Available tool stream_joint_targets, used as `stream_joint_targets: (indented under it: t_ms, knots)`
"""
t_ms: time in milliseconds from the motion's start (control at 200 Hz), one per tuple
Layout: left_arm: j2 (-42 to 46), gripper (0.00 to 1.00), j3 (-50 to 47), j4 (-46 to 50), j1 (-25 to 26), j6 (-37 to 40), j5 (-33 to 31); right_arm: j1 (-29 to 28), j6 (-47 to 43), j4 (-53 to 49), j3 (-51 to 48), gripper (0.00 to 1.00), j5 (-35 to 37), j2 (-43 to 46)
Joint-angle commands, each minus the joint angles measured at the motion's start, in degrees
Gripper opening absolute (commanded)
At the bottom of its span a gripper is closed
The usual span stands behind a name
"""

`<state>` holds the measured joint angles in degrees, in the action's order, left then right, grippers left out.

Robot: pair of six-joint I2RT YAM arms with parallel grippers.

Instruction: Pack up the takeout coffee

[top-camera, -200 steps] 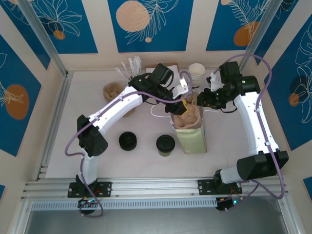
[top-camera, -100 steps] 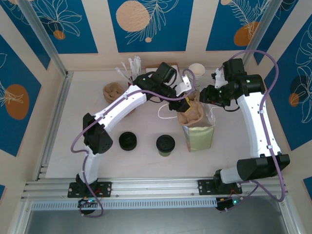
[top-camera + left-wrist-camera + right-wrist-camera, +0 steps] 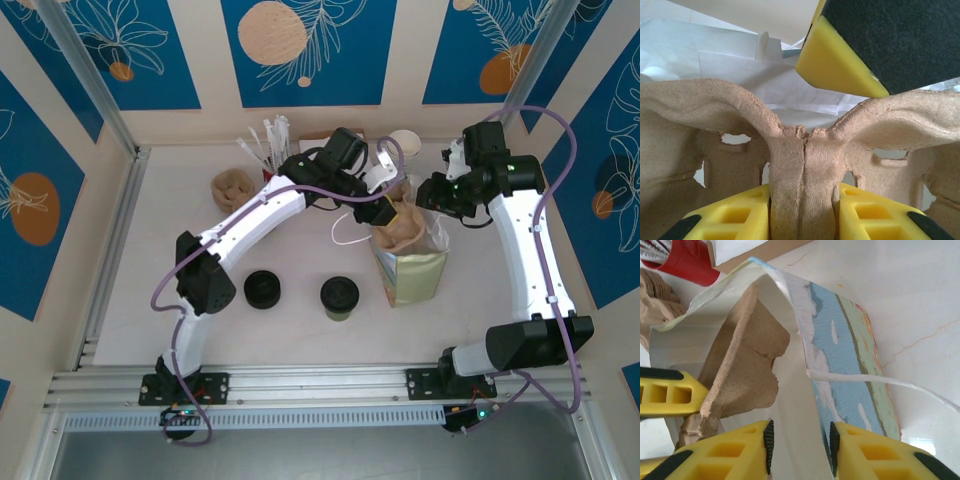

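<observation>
The left gripper (image 3: 385,212) is clamped on the pulp carrier (image 3: 805,150) by its middle ridge, at the mouth of the bag (image 3: 412,278). The right gripper (image 3: 800,450) is open beside the bag's wall. The coffee (image 3: 340,297) stands upright on the table (image 3: 180,250), left of the bag, apart from both grippers and nearer the left arm. The bag's inside is hidden.

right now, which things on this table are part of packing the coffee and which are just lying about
In the job:
- small olive-green paper cup with black lid
- pale green paper bag
- brown pulp cup carrier in the bag's mouth

Lying about:
- low black lid disc
- second brown pulp carrier
- stack of white paper cups
- bunch of thin white sticks
</observation>
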<state>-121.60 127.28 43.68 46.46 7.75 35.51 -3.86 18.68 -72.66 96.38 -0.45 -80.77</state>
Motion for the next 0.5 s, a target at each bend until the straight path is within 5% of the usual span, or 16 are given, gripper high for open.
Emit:
stream_joint_targets:
  t_ms: [0, 240, 495]
  knots:
    - [-1.6, 0.30, 2.8, -2.2, 0.6, -3.1, -2.6, 0.8, 1.5, -3.1, 3.0, 0.42, -3.1, 2.7]
    - [-0.7, 0.30, 2.9, -1.4, 0.8, -5.3, -4.4, 3.2, 5.2, -5.6, 5.1, 0.49, -0.9, 8.9]
    - [-0.5, 0.30, 3.5, -0.2, 0.8, -8.0, -8.4, 5.4, 5.9, -3.4, -4.7, 0.48, 0.8, 14.4]
